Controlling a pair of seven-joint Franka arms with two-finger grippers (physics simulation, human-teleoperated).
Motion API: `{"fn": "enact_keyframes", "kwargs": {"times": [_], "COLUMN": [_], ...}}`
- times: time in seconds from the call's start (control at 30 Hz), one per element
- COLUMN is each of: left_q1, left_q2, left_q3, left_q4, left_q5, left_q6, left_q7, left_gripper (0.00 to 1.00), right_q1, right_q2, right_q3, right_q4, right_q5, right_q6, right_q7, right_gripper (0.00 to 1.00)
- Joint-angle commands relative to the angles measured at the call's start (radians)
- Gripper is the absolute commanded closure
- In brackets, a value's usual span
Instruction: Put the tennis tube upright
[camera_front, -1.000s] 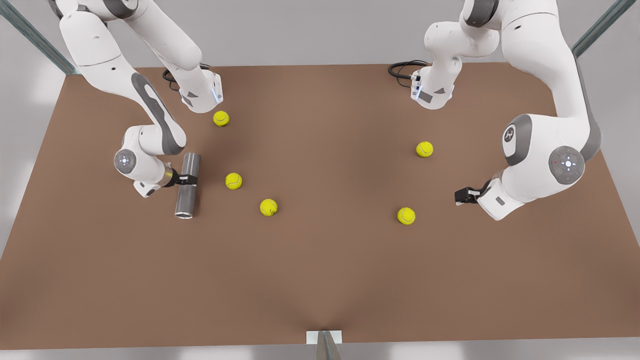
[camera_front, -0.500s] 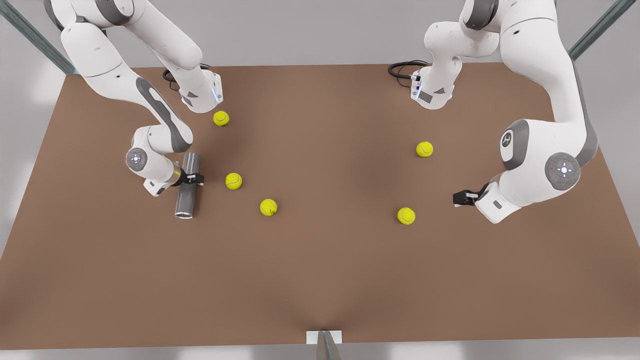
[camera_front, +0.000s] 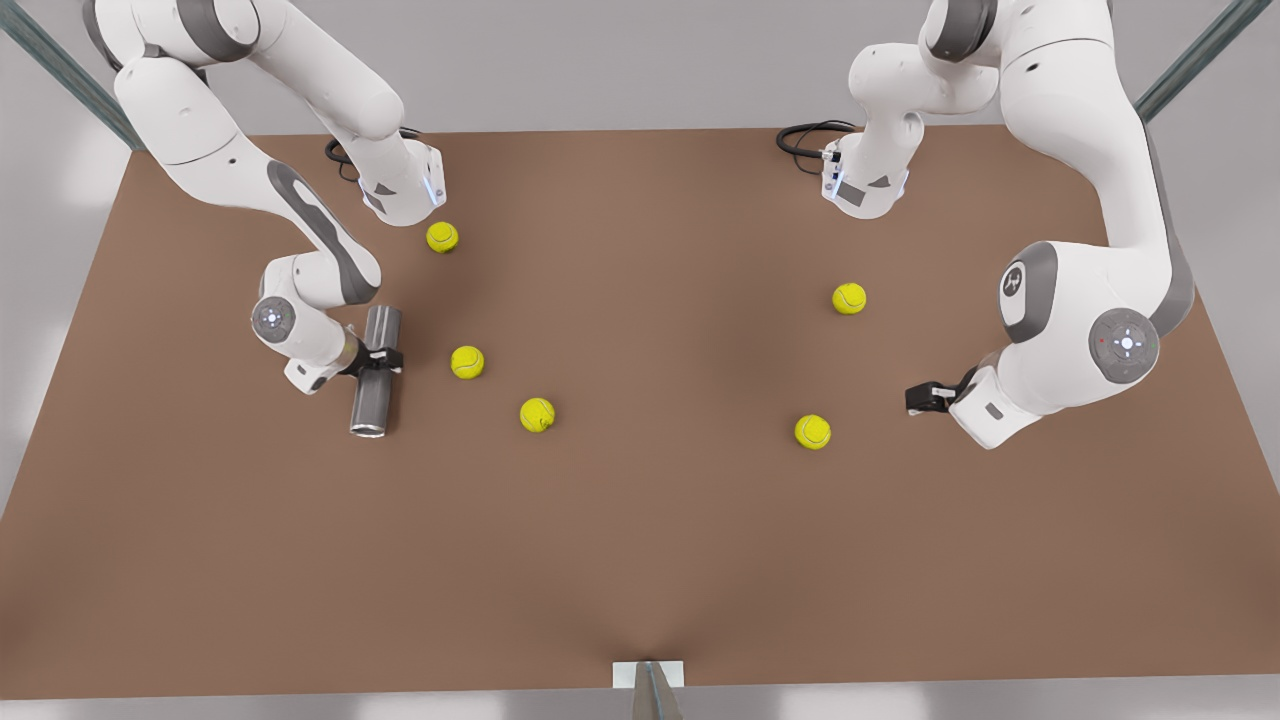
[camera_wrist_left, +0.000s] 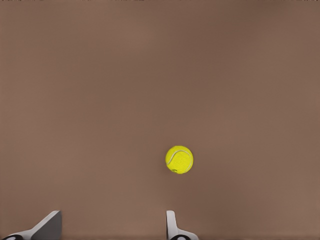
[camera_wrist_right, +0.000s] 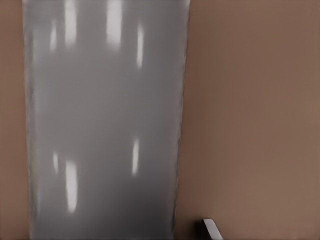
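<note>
Tennis tube (camera_front: 371, 398): lying flat on the tabletop (camera_front: 640, 560), on the front view's left. Long axis runs roughly toward the camera and the silvery rim is at the near end. Not upright yet.

Right pincer (camera_front: 379, 359): reaches across the tube about mid-length, one dark finger on either side. In the right wrist view the grey tube wall (camera_wrist_right: 105, 125) is close up, and one fingertip (camera_wrist_right: 212, 229) stands beside it with a strip of tabletop between. Judged parted around the tube and not yet clamped on it.

Left pincer (camera_front: 918, 397): well above the tabletop on the front view's right, waiting. Fingers spread wide with nothing between them (camera_wrist_left: 112, 231).

Tennis balls: five are scattered loose. One (camera_front: 812, 431) lies near the left pincer and shows ahead of it in the left wrist view (camera_wrist_left: 179, 159). Another (camera_front: 467, 362) lies near the tube, on its side toward the table's middle.

Step in hand: securing the tube before tipping it up.

How to do it well:
- Close squarely on the round wall, with both fingers meeting it at the widest line. It looks smooth and may squirt out or roll.
- Lift clear of the tabletop before rotating.
- Swing the tube away from the nearby ball.
- Set one end flat down, and release only once it rests level.

Risk: a mid-length hold lets the tube pivot between the fingers.
</note>
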Motion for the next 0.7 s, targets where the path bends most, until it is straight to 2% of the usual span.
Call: {"fn": "enact_keyframes", "kwargs": {"times": [0.0,0.07,0.1,0.27,0.67], "left_q1": [0.000,0.000,0.000,0.000,0.000], "left_q2": [-0.002,-0.002,-0.002,-0.002,-0.003], "left_q3": [0.000,0.000,0.000,0.000,0.000], "left_q4": [0.000,0.000,0.002,0.000,0.000], "left_q5": [0.000,0.000,0.000,0.000,0.000], "left_q6": [0.000,0.000,0.000,0.000,-0.002], "left_q7": [0.000,0.000,-0.001,-0.001,0.000], "left_gripper": [0.01,0.01,0.01,0.01,0.01], "right_q1": [0.002,0.003,0.003,0.005,0.009], "right_q2": [0.000,0.000,0.000,0.000,-0.015], "right_q3": [0.000,0.000,0.000,0.000,0.002], "right_q4": [0.000,-0.003,-0.005,-0.005,-0.012], "right_q5": [0.000,0.000,-0.002,-0.005,-0.006], "right_q6": [0.000,0.000,0.000,0.002,0.002], "right_q7": [0.000,0.000,0.000,0.000,0.000], "right_gripper": [0.00,0.00,0.08,0.16,0.18]}}
